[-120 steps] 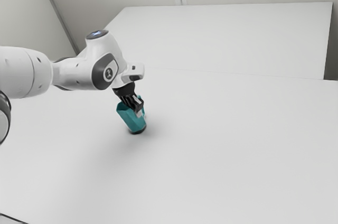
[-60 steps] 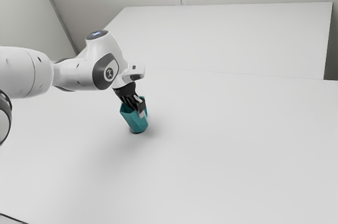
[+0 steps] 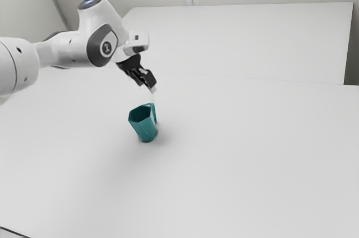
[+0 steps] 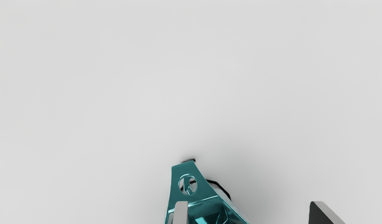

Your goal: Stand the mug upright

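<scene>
Above the mug in the exterior view, my gripper [image 3: 150, 87] hangs tilted, apart from it. The teal mug [image 3: 145, 124] stands on its base on the white table, its mouth facing up and its handle on the exterior view's right. In the wrist view the two fingertips of my gripper [image 4: 249, 212] are wide apart, with nothing held between them. One of them overlaps the teal mug [image 4: 186, 169] near its rim; the mug's handle top with a round hole and part of its interior show there.
The white table [image 3: 241, 154] spreads around the mug. Behind it, toward the top of the exterior view, is another white surface [image 3: 241, 41] with a grey wall beyond.
My arm has risen and drawn back slightly toward the exterior view's left, leaving the mug below. The mug, tilted a second ago, has swung to a more upright stance.
</scene>
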Robot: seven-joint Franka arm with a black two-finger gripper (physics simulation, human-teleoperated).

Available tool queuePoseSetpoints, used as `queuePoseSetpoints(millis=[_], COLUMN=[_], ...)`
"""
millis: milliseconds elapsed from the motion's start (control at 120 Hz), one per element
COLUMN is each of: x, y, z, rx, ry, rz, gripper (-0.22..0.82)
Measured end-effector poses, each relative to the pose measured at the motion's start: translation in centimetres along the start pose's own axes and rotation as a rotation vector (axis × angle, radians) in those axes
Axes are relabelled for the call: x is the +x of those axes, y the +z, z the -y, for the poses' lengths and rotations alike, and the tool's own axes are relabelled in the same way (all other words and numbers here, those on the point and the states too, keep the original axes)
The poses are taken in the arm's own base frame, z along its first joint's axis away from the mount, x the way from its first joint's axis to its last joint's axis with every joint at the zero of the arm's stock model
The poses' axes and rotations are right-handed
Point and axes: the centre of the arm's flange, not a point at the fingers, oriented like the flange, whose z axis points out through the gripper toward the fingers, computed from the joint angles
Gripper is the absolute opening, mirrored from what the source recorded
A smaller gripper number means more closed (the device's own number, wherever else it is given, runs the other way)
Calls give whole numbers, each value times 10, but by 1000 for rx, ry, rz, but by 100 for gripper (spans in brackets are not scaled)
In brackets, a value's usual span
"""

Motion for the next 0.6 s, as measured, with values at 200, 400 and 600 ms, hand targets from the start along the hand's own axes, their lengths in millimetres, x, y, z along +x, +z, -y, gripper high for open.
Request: queuePoseSetpoints(millis=[200, 400, 600], x=[10, 6, -8], y=[-78, -147, -181], z=[4, 1, 5], rx=[77, 161, 204], ry=[54, 74, 29], rz=[-31, -23, 34], gripper=[51, 56, 57])
